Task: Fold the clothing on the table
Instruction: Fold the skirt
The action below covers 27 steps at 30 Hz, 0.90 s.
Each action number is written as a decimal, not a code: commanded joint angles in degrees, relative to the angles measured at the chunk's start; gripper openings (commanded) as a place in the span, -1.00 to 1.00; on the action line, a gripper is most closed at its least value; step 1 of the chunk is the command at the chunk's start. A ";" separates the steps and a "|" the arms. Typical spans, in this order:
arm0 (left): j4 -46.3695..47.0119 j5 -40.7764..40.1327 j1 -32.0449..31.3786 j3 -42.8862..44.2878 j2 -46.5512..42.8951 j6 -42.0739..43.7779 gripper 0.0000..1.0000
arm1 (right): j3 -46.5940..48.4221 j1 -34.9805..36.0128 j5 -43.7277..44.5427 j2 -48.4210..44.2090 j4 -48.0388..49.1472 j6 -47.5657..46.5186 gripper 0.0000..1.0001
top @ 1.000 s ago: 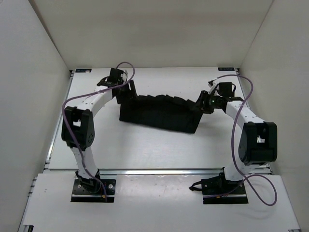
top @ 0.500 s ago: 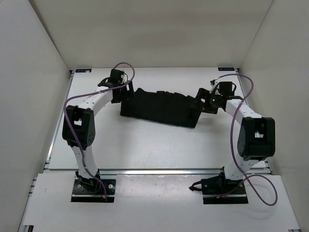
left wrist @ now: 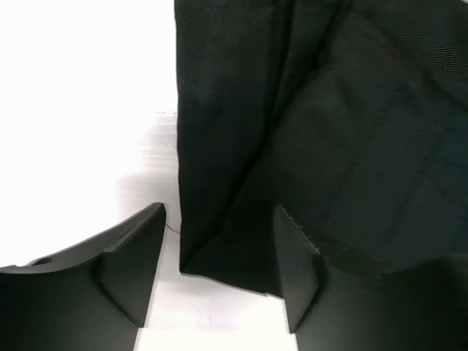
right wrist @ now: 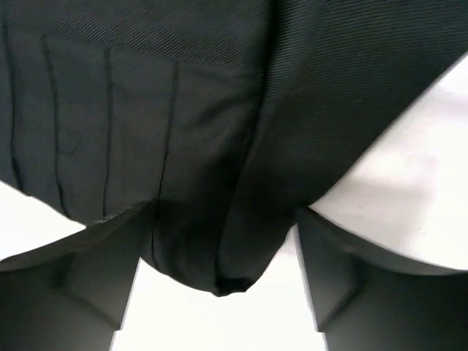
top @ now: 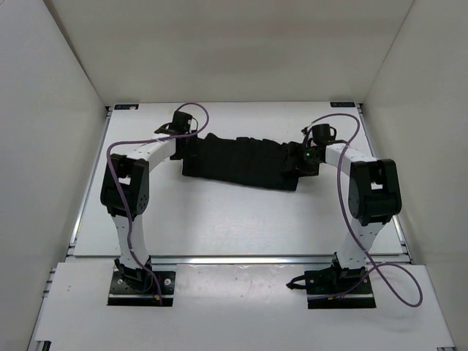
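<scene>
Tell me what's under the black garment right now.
Only the white table shows around the clothing, which lies on it. Anything beneath its layers is covered in every view; the wrist cameras show only fabric edges over bare tabletop.

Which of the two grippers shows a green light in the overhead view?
The right gripper, at the clothing's right end: a small green light glows on it. The left gripper shows none.
</scene>
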 commanded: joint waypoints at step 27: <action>-3.56 6.66 -12.30 -14.07 -3.85 -6.45 -0.68 | 3.15 -4.60 1.02 -9.58 -7.01 -7.27 -1.00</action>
